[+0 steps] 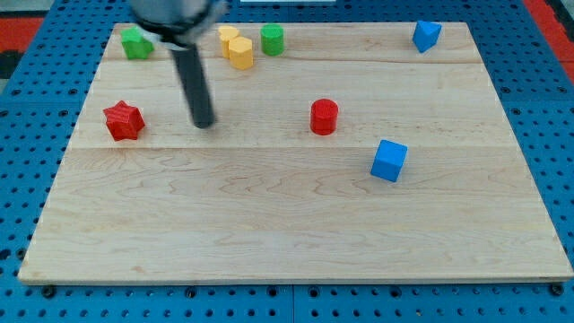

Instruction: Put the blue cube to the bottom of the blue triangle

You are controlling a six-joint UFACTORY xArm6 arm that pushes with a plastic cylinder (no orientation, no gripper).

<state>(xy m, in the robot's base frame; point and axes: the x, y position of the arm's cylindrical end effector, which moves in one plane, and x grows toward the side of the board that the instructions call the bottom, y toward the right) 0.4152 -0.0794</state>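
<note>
camera view | tip (205, 124) rests on the table (269, 224), touching no block; no gripper fitted, nothing held | blue cube (389, 161) well to tip's right, slightly lower | blue triangle (426, 35) far upper right of tip | red star (124, 120) left of tip | red cylinder (324, 117) right | no readable writing

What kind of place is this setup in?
Probably a robotics lab bench: a wooden board lies on a blue pegboard, small coloured blocks like the blue cube are scattered on it, and my tip rests between the red star and red cylinder.
</note>
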